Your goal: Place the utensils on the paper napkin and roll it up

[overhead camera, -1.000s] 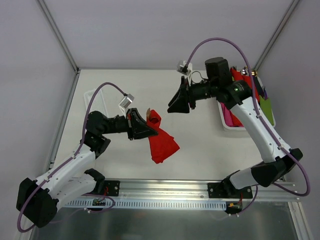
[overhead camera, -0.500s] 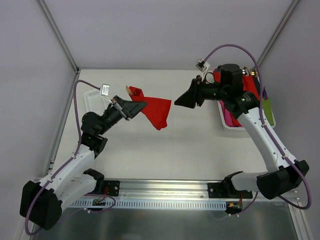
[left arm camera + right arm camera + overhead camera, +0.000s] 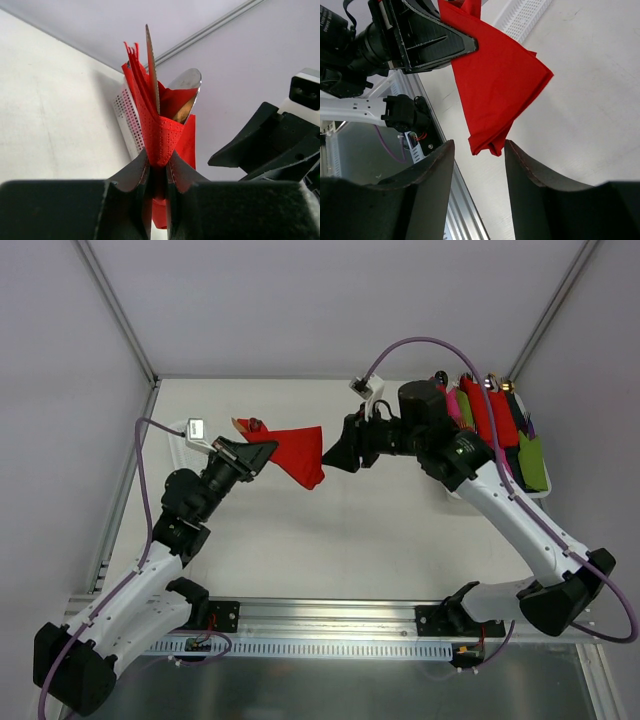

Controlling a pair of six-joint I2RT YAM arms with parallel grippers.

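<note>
Napkin (image 3: 297, 450): red, folded around the utensils (image 3: 152, 70), held up above the table (image 3: 380, 530). Left gripper (image 3: 159, 170): clamped on the napkin's bundled end. Right gripper (image 3: 479, 150): fingers spread, the napkin's hanging corner before the gap.
</note>
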